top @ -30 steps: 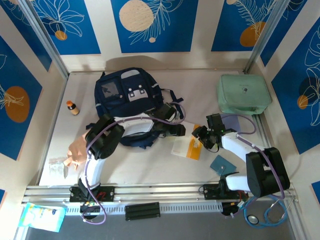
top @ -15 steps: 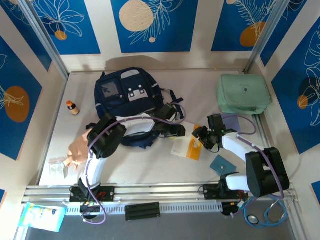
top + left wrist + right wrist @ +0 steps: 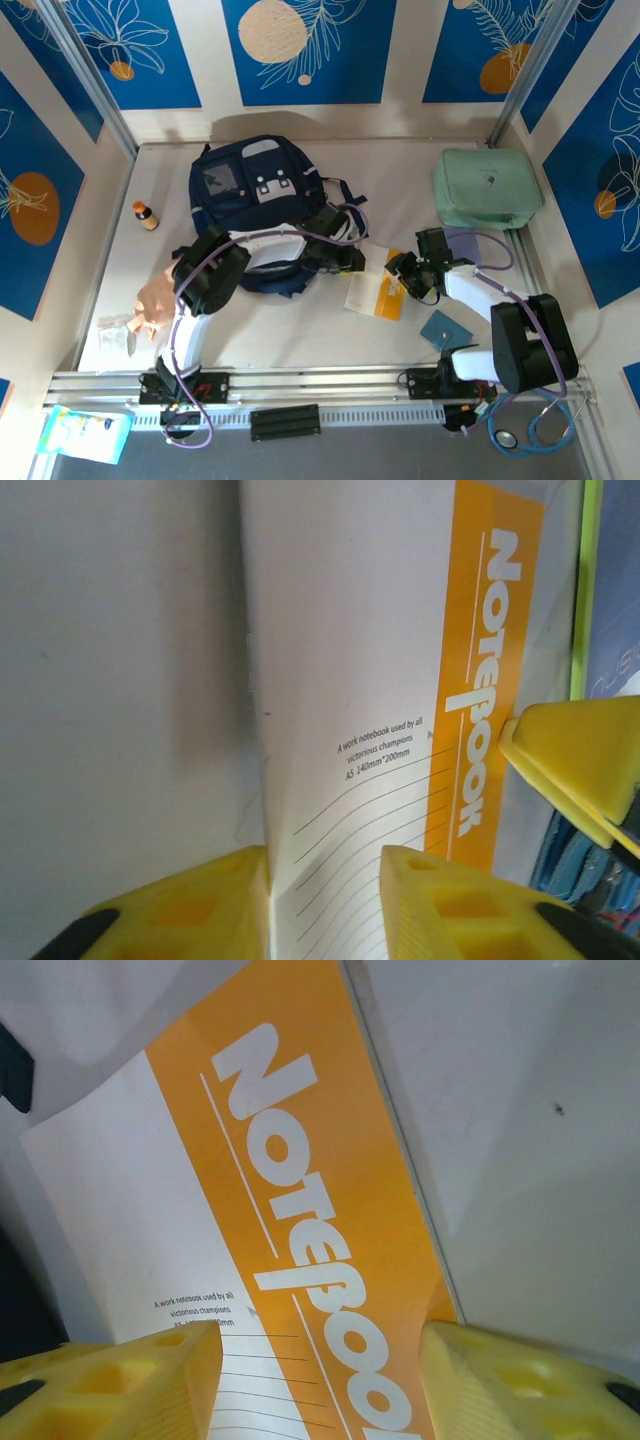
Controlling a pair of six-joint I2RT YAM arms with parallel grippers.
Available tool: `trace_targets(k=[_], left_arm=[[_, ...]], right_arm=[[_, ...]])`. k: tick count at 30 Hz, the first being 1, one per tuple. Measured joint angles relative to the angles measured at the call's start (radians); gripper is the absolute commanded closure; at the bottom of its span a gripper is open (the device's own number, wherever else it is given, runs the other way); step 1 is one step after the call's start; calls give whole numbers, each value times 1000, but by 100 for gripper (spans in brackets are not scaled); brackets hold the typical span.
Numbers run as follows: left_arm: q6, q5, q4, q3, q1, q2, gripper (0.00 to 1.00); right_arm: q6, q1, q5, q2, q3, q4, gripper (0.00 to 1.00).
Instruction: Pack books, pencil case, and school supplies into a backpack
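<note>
A: Slid the left hand (image 3: 351, 263) a shade toward the backpack (image 3: 255, 190) since 1 second ago; kept the right hand (image 3: 404, 277) where it was.

B: Agreed. Starting big: looks navy, soft and slumped at the back of the counter (image 3: 300, 332), left of centre. Probably needs its mouth held open.

A: Next, take the orange-band notebook (image 3: 380, 293). Lies flat between both hands, just beside the backpack's near edge. White cover, orange stripe, "NOTEBOOK" in white. Likely thin, light, bendy and slick; best pinched along an edge.

B: Reads as narrow at the left fingers (image 3: 180, 905), astride its long edge; can't tell whether clamped. Reads as wide at the right fingers (image 3: 120, 1380), spread over the stripe, gripping nothing.

A: Lastly, 1 teal booklet (image 3: 443, 328) near the right arm's base. Tiny, flat, probably awkward to lift.
</note>
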Motion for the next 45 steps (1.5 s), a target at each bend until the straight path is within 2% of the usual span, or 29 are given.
trace_targets(k=[4,12,16,18,21,25,30,36,38,45], left_arm=[[0,11,7,0,0,-17,82],[-23,71,87,-1,-23,-20,81],[-21,69,80,-1,-24,-20,84],[-18,59,71,-1,-24,-20,87],[3,39,50,-1,-23,-20,99],[18,11,20,-3,-10,-38,100],[34,-51,-8,-58,45,-170,100],[-4,-145,66,-198,204,-441,100],[-43,-168,122,-256,252,-514,100],[-217,-279,309,-417,287,-648,100]], right_arm=[[3,0,-2,10,0,12,44],[16,8,-54,40,0,88,44],[19,8,-62,45,0,96,44],[19,8,-64,45,0,96,44],[19,8,-64,45,0,96,44],[18,8,-79,43,0,104,40],[15,9,-111,-4,-8,149,34],[68,18,-216,-35,-16,315,24],[117,34,-259,-26,-18,404,18],[411,162,-319,100,-5,776,15]])
